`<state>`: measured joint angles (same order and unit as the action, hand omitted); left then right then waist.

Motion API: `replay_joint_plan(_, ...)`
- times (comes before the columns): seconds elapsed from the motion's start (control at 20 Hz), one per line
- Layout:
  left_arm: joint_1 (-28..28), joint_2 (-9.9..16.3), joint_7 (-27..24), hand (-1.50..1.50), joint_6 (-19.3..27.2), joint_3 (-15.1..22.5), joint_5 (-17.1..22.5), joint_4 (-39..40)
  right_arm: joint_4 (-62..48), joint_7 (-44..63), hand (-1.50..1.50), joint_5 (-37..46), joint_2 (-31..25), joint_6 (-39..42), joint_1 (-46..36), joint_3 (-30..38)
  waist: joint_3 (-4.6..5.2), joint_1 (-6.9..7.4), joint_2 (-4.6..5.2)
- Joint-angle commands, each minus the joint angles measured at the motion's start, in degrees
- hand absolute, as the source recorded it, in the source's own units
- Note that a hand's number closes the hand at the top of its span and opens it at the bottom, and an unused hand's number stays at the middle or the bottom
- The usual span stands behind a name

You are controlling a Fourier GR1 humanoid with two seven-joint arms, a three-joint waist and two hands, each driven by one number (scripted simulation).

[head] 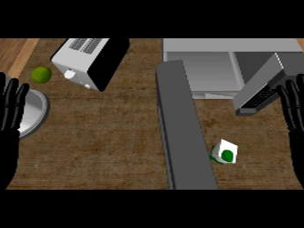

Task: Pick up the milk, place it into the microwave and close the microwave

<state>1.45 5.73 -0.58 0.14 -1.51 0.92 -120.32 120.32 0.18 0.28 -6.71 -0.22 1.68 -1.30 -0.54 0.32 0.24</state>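
Note:
A small white milk carton (226,152) with a green mark lies on the wooden counter, just right of the open microwave door (182,124). The microwave (230,67) stands at the back right, its grey inside showing. My right hand (303,107) is open at the right edge, fingers up, well right of and above the carton. At the left edge my left hand (3,107) is open too, fingers up, holding nothing.
A white toaster-like appliance (88,60) with a black side stands at the back left. A green lime (42,74) lies beside it. A grey round plate (34,111) sits by my left hand. A grey panel (263,87) leans by the microwave.

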Motion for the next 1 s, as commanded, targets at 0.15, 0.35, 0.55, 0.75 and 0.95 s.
replay_joint_plan(0.15, -1.1, -0.24, 1.07, -1.5, -0.98, 2.01, -2.2, -0.25, 0.57, 2.44, -1.5, 4.65, 3.94, -1.78, -2.77, -6.4, 0.54, -0.23, -0.27)
replay_joint_plan(0.35, 0.79, -3.93, 5.24, -1.5, 2.71, 2.15, -1.36, 1.44, 0.36, 4.0, -1.5, -0.58, 5.91, -0.47, -0.41, -7.36, 0.53, -0.22, -0.31)
replay_joint_plan(0.55, 5.14, -5.63, 4.47, -1.5, 8.58, 10.68, -6.38, -2.46, -1.82, 5.96, -1.5, -3.12, 6.09, -1.32, -3.89, -4.14, 0.53, -0.17, -0.29)
replay_joint_plan(0.75, 11.55, -4.64, 1.63, -1.5, 3.84, 8.37, -3.12, -4.75, -4.21, 0.32, -1.5, -1.39, 6.66, -2.71, 0.94, -5.7, 0.54, -0.11, -0.29)
replay_joint_plan(0.95, 12.73, -5.71, 2.43, -1.5, 7.71, 13.71, -7.38, -6.4, -5.16, 0.8, -1.5, -4.22, 3.14, 0.22, 1.77, 0.07, 0.53, -0.22, -0.3)
